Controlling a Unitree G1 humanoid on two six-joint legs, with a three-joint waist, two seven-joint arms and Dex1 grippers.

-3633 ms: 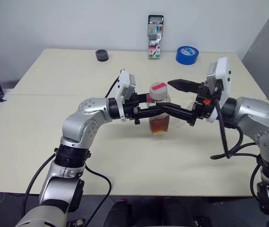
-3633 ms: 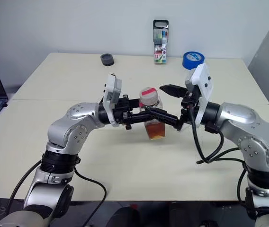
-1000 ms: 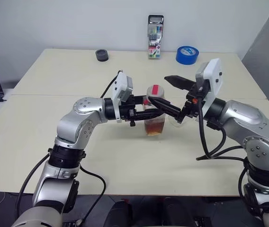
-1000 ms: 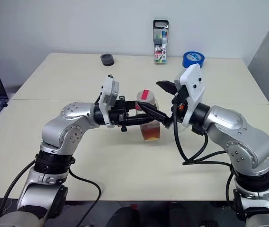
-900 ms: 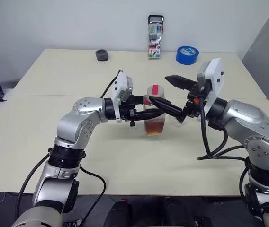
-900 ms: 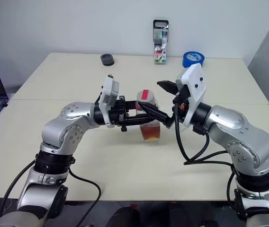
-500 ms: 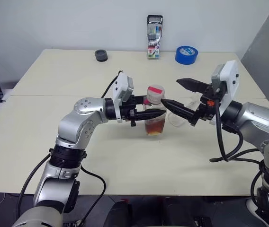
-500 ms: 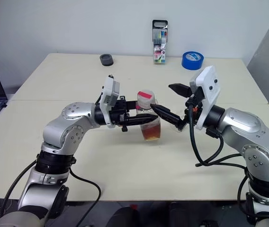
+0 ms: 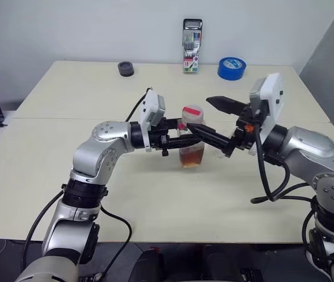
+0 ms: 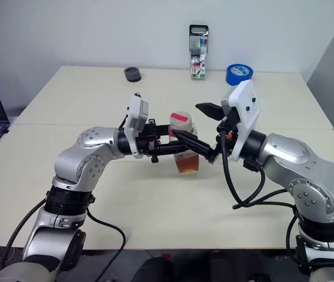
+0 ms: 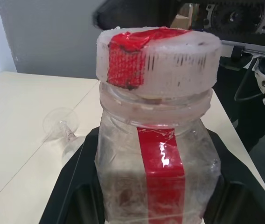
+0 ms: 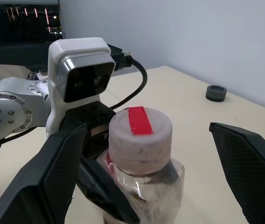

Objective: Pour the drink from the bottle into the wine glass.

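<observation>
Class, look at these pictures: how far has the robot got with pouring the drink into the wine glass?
Done: the left tool is shut on the bottle, which stands upright on the table. In hand: the right tool is open around the cap, which is still on. Left: removing the cap, tilting the bottle, pouring. The drink is all in the bottle; the wine glass looks empty.

right gripper: back in around the cap after pulling off to the right half a second ago; one finger above and behind the cap, the other low in front of the bottle
right gripper jaws: spread wide, as before
</observation>
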